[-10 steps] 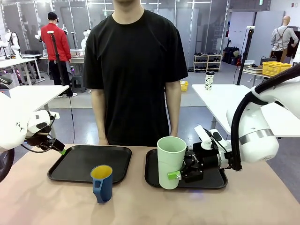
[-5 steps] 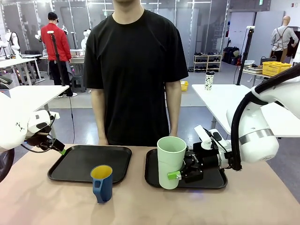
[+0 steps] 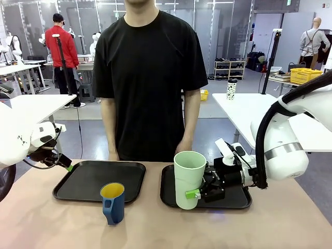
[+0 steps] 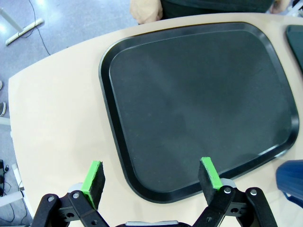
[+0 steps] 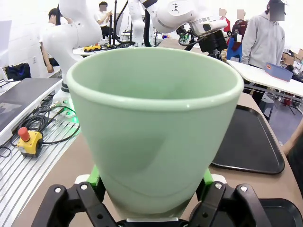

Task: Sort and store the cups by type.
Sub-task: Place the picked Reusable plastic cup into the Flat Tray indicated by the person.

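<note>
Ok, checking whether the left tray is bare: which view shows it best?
Left wrist view: the left tray seen from above, nearly whole, bare. Front view gives it at a shallow angle; right wrist view, a part beside the tumbler.

The table [image 3: 52,223] has a pale tan, matte top, and its edge curves round at one corner in the left wrist view. Two black rectangular trays with raised rims and rounded corners lie flat on it side by side toward the far edge. These are the left tray [image 3: 88,179] and the right tray [image 3: 168,188], with a narrow strip of bare top between them. The blue mug [image 3: 113,203], yellow inside, stands upright on the bare top just beside the left tray's near right corner. Its handle is turned toward the near edge and slightly left.
</note>
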Tool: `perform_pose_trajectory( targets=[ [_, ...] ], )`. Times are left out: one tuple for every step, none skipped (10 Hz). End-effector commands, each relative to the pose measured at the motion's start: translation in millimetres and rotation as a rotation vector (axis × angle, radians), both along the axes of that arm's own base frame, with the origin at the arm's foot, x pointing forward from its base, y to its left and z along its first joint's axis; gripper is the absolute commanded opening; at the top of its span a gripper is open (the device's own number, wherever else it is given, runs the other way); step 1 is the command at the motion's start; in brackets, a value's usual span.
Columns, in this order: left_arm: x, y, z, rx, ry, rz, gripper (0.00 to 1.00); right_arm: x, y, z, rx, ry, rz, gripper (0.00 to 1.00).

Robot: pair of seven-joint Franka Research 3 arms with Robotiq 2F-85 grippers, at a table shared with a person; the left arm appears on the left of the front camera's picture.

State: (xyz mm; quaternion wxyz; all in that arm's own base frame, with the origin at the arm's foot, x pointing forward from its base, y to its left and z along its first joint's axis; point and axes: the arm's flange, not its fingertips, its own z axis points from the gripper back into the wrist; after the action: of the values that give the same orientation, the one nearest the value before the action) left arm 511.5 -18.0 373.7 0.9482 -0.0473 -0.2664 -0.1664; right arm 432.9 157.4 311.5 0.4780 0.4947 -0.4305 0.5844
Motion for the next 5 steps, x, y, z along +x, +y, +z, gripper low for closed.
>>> perform_pose_trajectory(
  targets=[
    [-2.6, -0.1, 2.9, -0.001, -0.008, -0.004, 1.0, 4.2, 1.7, 2.1, 0.012, -0.003, 0.008, 0.47],
    [-2.6, -0.1, 2.9, -0.001, -0.008, -0.004, 1.0, 4.2, 1.7, 2.1, 0.012, -0.003, 0.008, 0.47],
    [-2.6, -0.1, 2.9, -0.001, -0.008, -0.004, 1.0, 4.2, 1.7, 2.1, 0.012, -0.003, 0.008, 0.47],
    [-2.6, -0.1, 2.9, -0.001, -0.008, -0.004, 1.0, 4.2, 1.7, 2.1, 0.012, -0.003, 0.008, 0.47],
    [-2.6, -0.1, 2.9, -0.001, -0.008, -0.004, 1.0, 4.2, 1.7, 2.1, 0.012, -0.003, 0.008, 0.47]
  ],
)
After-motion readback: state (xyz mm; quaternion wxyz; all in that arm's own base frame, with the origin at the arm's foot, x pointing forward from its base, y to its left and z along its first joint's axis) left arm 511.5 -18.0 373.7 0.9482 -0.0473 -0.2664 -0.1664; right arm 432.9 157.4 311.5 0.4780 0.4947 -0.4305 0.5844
